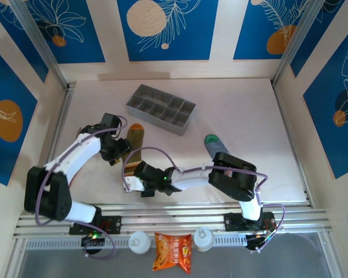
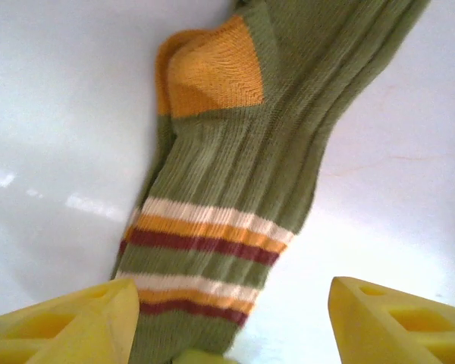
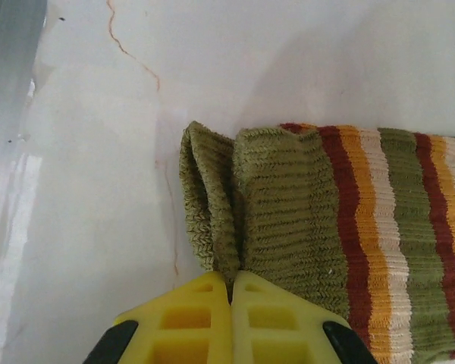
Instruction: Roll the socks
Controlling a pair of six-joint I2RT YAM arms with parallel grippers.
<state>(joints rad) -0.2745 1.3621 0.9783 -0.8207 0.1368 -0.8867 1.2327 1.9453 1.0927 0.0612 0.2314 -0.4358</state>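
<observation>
grey divided tray (image 1: 161, 109) — orange snack packet (image 1: 173, 252), well apart

The olive sock (image 2: 243, 174) is ribbed knit cloth, matt and slightly fuzzy. The bench (image 2: 53, 114) beneath is smooth and white with a soft sheen. The left tool (image 2: 231, 292) and the right tool (image 3: 231, 284) have matt yellow moulded-plastic fingers. At six o'clock overhead, a glossy snack packet (image 1: 173, 252) lies below brushed metal rails (image 1: 191, 217). The grey tray (image 1: 160, 109) at twelve looks like matt plastic.
</observation>
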